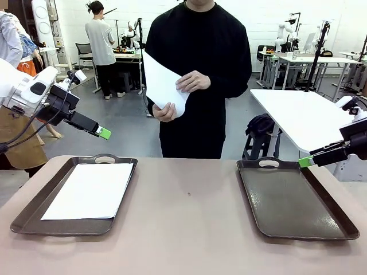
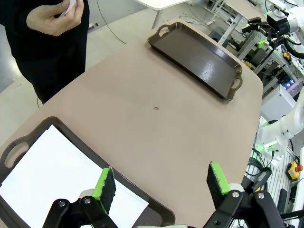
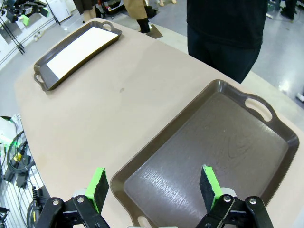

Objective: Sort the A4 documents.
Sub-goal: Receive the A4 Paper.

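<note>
Thin white A4 paper sheet (image 1: 89,191) flat in dark brown tray (image 1: 34,213) at lower left, second white sheet (image 1: 162,85) in person's hands (image 1: 192,81) at upper centre, bare brown tray (image 1: 298,200) lower right, left gripper (image 2: 161,183) and right gripper (image 3: 153,183) both spread wide, holding nothing.

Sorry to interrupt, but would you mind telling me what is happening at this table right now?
A person across the table holds a white sheet in both hands. One sheet of paper already lies in the left tray, while the right tray has nothing in it. The left pincer and right pincer both hang open above the table's sides, holding nothing.
</note>
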Controlling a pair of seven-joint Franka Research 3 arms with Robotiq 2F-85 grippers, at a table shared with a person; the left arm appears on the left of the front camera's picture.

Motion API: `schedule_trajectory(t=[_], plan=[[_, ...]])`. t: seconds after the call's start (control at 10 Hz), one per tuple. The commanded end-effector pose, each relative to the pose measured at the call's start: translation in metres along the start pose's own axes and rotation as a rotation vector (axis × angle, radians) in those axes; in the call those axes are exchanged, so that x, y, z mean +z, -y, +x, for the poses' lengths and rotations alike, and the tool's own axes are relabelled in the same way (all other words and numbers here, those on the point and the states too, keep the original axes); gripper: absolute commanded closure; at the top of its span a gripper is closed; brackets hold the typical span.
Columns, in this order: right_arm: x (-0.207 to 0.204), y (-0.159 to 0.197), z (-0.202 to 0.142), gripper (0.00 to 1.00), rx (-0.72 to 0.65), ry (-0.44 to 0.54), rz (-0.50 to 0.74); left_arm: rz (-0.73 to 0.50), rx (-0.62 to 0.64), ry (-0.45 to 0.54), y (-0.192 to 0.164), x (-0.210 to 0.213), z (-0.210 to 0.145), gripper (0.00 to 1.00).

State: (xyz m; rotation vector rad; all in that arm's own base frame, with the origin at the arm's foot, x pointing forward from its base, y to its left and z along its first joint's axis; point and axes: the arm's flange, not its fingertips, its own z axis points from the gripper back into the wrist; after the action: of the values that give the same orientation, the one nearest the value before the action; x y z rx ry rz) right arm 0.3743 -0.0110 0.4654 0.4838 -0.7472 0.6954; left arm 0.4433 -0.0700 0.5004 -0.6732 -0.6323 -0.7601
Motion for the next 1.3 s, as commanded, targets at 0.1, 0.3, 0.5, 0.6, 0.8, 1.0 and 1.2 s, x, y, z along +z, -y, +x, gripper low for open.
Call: schedule_trajectory(t=[0.1, 0.3, 0.5, 0.6, 0.8, 1.0, 1.2], plan=[[-0.0049, 0.0036, 0.0002, 0.00, 0.008, 0.026, 0.019, -0.007, -0.005, 0.005, -0.0005, 0.0002, -0.0007, 0.00], [-0.0049, 0.0036, 0.0002, 0.00, 0.008, 0.026, 0.019, -0.007, -0.005, 0.005, -0.0005, 0.0002, -0.0007, 0.00], [-0.0049, 0.0036, 0.0002, 0.00, 0.008, 0.026, 0.019, -0.007, -0.005, 0.005, -0.0005, 0.0002, -0.0007, 0.00], [-0.0049, 0.0036, 0.0002, 0.00, 0.008, 0.026, 0.019, -0.007, -0.005, 0.005, -0.0005, 0.0002, -0.0007, 0.00], [-0.0049, 0.0036, 0.0002, 0.00, 0.008, 0.026, 0.019, -0.007, -0.005, 0.005, -0.0005, 0.0002, -0.0007, 0.00], [-0.0049, 0.0036, 0.0002, 0.00, 0.008, 0.026, 0.019, -0.007, -0.005, 0.005, -0.0005, 0.0002, -0.0007, 0.00], [-0.0049, 0.0036, 0.0002, 0.00, 0.008, 0.026, 0.019, -0.007, -0.005, 0.005, -0.0005, 0.0002, -0.0007, 0.00]])
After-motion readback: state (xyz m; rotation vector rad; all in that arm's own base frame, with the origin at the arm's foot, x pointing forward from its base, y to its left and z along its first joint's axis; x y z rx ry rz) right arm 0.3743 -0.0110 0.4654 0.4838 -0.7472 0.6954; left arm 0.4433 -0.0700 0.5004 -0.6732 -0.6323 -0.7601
